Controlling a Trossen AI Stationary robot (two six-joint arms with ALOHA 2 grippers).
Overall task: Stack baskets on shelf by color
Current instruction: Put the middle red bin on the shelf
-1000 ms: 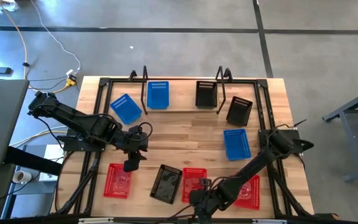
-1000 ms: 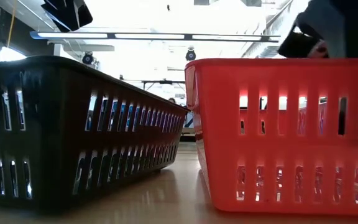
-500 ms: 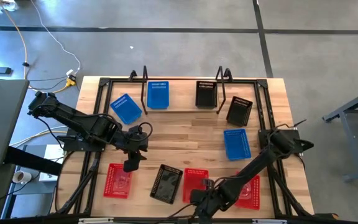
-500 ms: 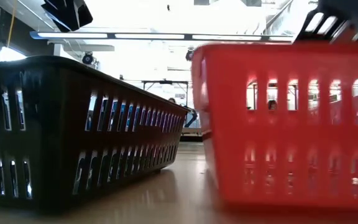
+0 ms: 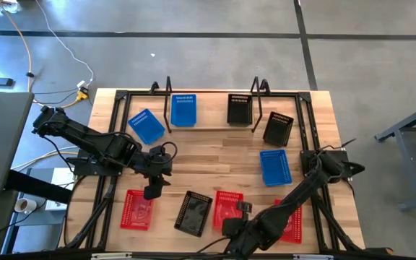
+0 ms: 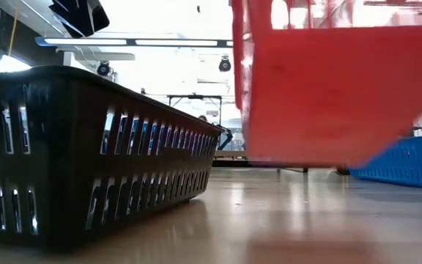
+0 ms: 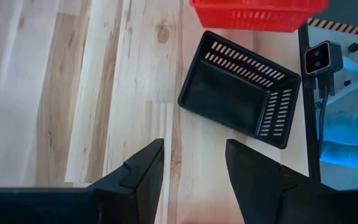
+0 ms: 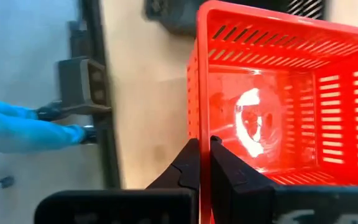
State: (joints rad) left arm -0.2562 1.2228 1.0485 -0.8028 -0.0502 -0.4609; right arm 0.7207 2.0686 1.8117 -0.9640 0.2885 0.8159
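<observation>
Right hand (image 8: 204, 163) clamped on the near wall of a red basket (image 8: 278, 93), pinching its rim, at the table's (image 5: 215, 155) front edge. In the low view, that basket (image 6: 335, 81) hanging clear above the wood. Left hand (image 7: 191, 171) spread apart, hovering near the black basket (image 7: 238, 93).

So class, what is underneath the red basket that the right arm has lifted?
In the low view, the red basket hangs above bare tabletop, held by the right pincer. Behind it sits a blue basket, partly covered by the red one.
</observation>
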